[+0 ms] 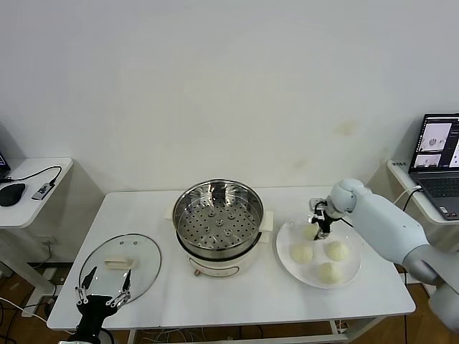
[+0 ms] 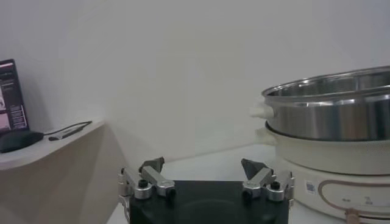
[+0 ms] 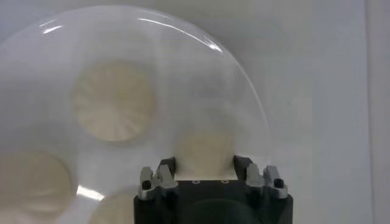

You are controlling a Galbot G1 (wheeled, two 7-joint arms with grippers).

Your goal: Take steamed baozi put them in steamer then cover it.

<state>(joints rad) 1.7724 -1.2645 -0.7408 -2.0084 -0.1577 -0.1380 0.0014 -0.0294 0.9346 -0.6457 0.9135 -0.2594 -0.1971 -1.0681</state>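
The steamer [image 1: 219, 215] stands open at the table's middle, its perforated tray bare; it also shows in the left wrist view [image 2: 335, 115]. Four cream-white baozi lie on a white plate [image 1: 283, 266] to its right. My right gripper [image 1: 320, 223] is down over the plate's far left bun [image 1: 310, 231]. In the right wrist view my right gripper [image 3: 204, 165] has its fingers against both sides of that baozi [image 3: 204, 149]. Another bun [image 3: 114, 100] lies beyond. The glass cover [image 1: 120, 266] lies flat at the table's left. My left gripper [image 1: 106, 288] is open and empty at the cover's near edge, seen also in its own view [image 2: 204, 167].
A side table with a laptop [image 1: 437, 161] stands at the far right. Another side table with a black mouse [image 1: 11, 193] and a cable stands at the left. The wall is close behind the table. The table's front edge lies just below the plate and the cover.
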